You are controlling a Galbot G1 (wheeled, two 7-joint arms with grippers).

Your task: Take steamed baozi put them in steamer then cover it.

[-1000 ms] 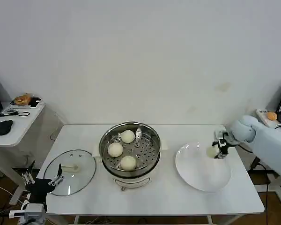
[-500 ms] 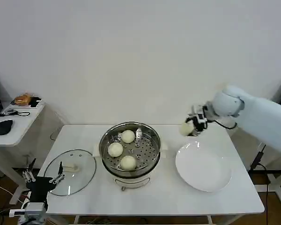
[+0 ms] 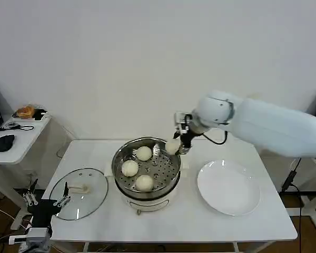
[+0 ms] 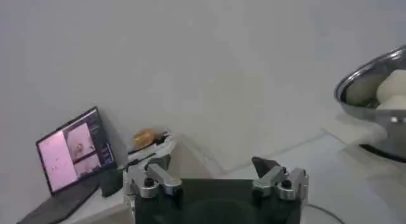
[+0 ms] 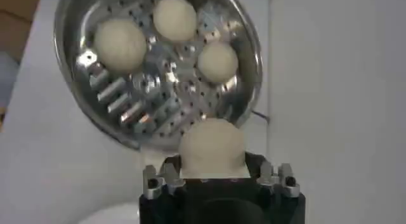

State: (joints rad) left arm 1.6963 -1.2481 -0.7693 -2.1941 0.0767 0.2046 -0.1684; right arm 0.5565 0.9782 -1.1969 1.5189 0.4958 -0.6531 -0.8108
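Head view: on the white table [image 3: 242,224], the right gripper [image 3: 180,141], closed around a baozi [image 3: 172,146], hovers at the steamer [image 3: 146,167] rim, mid-frame; three buns [image 3: 144,183] lie inside. The lid [image 3: 79,193] sits lower left, the plate [image 3: 228,187] right.

Left wrist view: the left gripper [image 4: 216,179], fingers spread and empty, faces a laptop [image 4: 71,160].

Right wrist view: the bun sits pinched above the tray.

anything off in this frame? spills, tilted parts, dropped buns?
Nothing stands out. Three baozi sit on the tray in the steamer, the right gripper holds the fourth at its rim, the glass lid lies flat beside it, and the plate is bare.
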